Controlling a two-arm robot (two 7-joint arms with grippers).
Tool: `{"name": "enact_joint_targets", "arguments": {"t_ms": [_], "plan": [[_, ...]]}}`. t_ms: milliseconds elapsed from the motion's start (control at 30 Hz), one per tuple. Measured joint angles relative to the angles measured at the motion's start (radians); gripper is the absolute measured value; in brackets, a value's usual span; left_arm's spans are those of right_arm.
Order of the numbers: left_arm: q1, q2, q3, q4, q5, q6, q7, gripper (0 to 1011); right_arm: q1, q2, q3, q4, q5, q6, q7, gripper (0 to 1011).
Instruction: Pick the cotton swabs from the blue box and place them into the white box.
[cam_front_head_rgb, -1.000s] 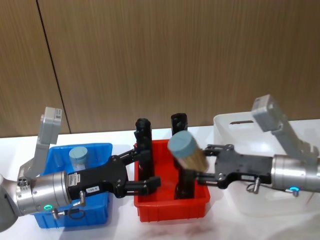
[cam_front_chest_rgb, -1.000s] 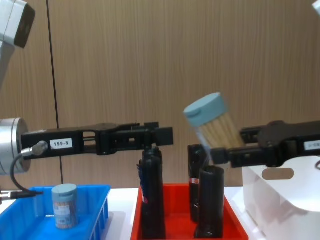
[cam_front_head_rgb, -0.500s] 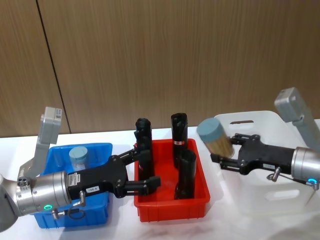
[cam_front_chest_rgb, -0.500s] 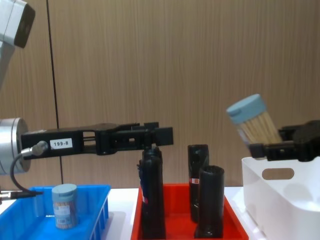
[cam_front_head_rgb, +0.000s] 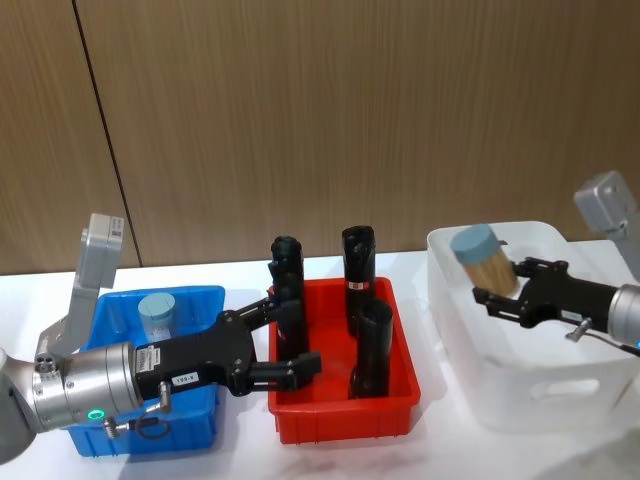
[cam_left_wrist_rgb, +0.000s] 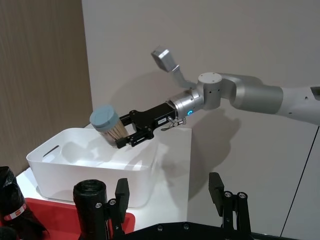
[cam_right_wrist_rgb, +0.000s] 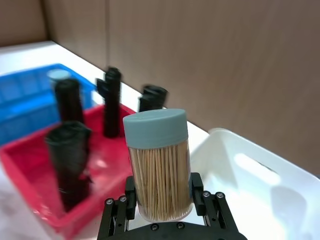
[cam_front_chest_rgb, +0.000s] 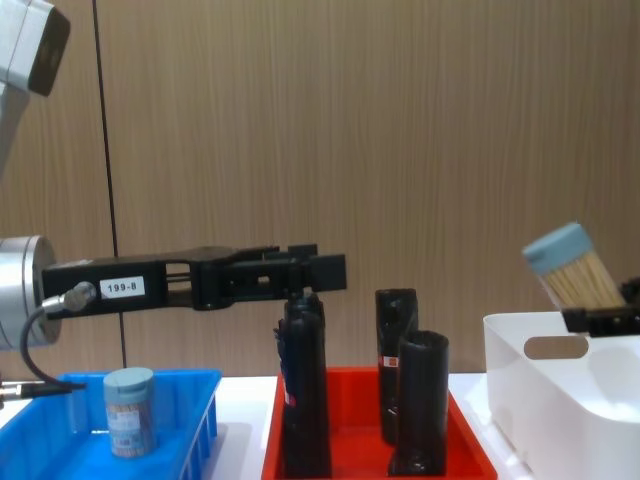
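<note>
My right gripper (cam_front_head_rgb: 500, 281) is shut on a cotton swabs jar (cam_front_head_rgb: 482, 262) with a pale blue lid, held tilted just over the white box (cam_front_head_rgb: 530, 402) near its left wall. The right wrist view shows that jar (cam_right_wrist_rgb: 157, 165) pinched between the fingers (cam_right_wrist_rgb: 198, 197), with the white box (cam_right_wrist_rgb: 260, 175) below. In the chest view the jar (cam_front_chest_rgb: 571, 270) hangs above the white box rim (cam_front_chest_rgb: 540, 398). Another cotton swabs jar (cam_front_head_rgb: 158, 316) stands in the blue box (cam_front_head_rgb: 120, 440). My left gripper (cam_front_head_rgb: 290, 335) is open and hovers above the red bin's left side, holding nothing.
A red bin (cam_front_head_rgb: 340, 415) sits between the blue and white boxes and holds four upright black rolls (cam_front_head_rgb: 358, 265) (cam_front_head_rgb: 375, 345) (cam_front_head_rgb: 287, 285). A wood-panelled wall stands close behind the table. The left gripper (cam_front_chest_rgb: 320, 270) sits just above one roll's top.
My right gripper carried the jar rightward from above the red bin to over the white box and lowered it. The left arm has stayed still.
</note>
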Motion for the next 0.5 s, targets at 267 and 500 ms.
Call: {"name": "enact_joint_targets", "arguments": {"t_ms": [267, 500], "plan": [[0.0, 0.0, 0.0, 0.0, 0.0, 0.0, 0.0, 1004, 0.05, -0.016, -0.002, 0.123, -0.043, -0.011, -0.042, 641], [0.0, 0.0, 0.0, 0.0, 0.0, 0.0, 0.0, 1004, 0.076, -0.026, -0.006, 0.192, -0.064, -0.024, -0.058, 703]]}}
